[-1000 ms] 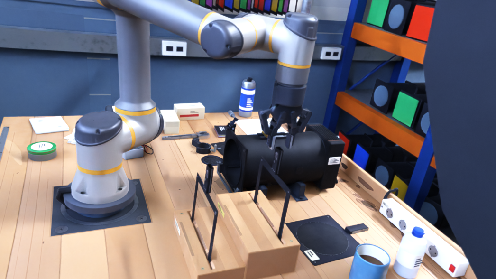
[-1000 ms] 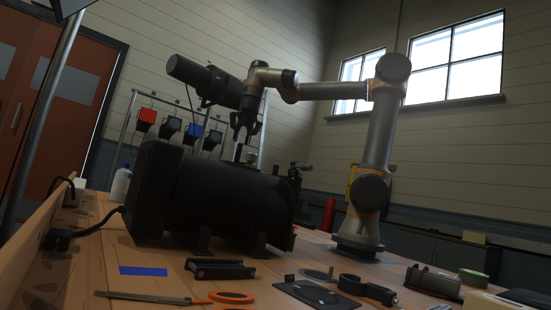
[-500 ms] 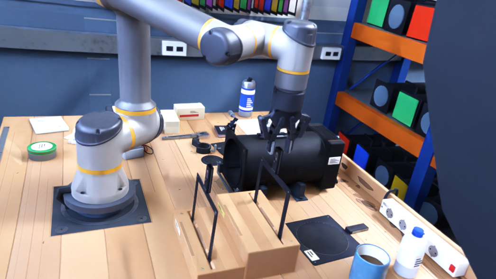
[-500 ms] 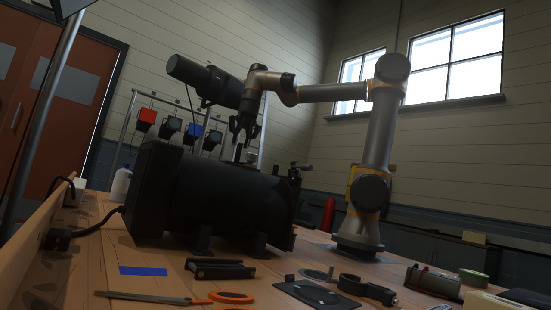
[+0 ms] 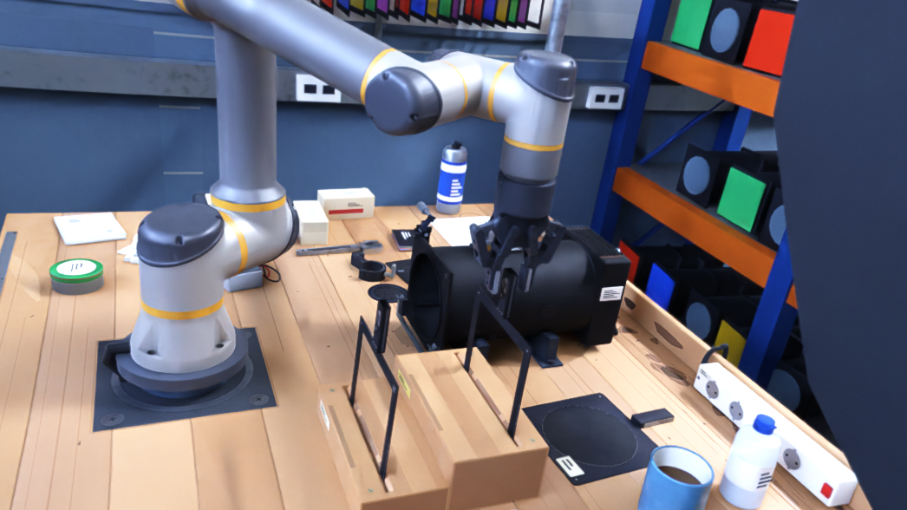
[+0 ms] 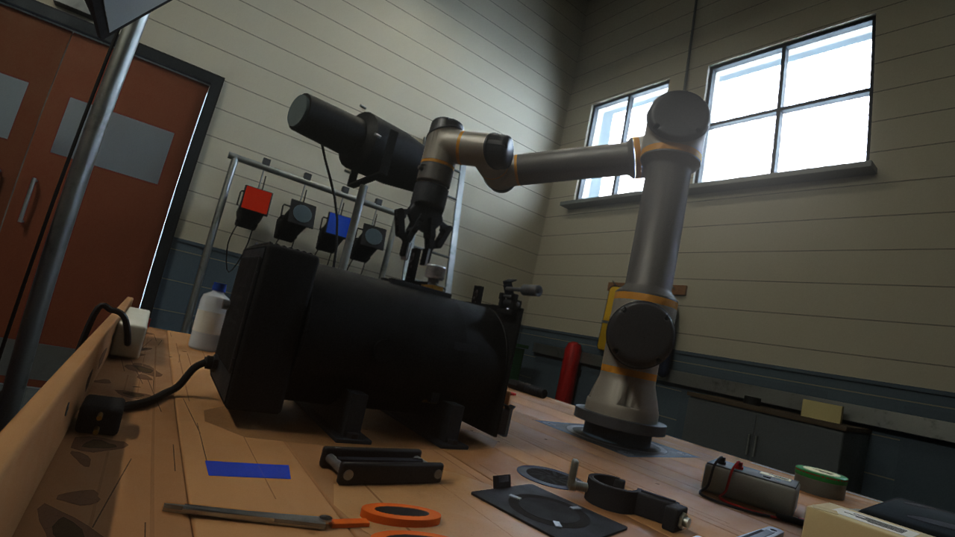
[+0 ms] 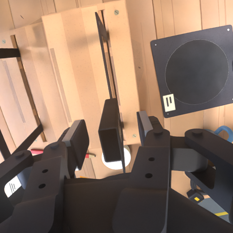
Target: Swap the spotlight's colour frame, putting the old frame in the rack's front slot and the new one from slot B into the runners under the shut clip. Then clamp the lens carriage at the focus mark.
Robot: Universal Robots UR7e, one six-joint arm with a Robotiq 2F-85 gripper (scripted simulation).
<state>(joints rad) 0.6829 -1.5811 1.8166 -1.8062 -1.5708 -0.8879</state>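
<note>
Two thin black colour frames stand upright in the stepped wooden rack [image 5: 431, 418], one [image 5: 374, 406] in the front slot and one [image 5: 498, 365] in the slot behind it. My gripper [image 5: 507, 288] is open and holds nothing, its fingers on either side of the rear frame's top tab [image 7: 111, 131]. The black spotlight [image 5: 507, 285] lies on the bench just behind the rack with its open front end facing left. Its runners and clip are not clear from here.
To the right of the bench stands a blue and orange shelf unit [image 5: 717, 158] of lamps and colour frames. A black mat [image 5: 590, 438], a blue mug [image 5: 675, 485], a white bottle [image 5: 751, 463] and a power strip [image 5: 774, 431] lie right of the rack. The arm's base [image 5: 184, 355] is to the left.
</note>
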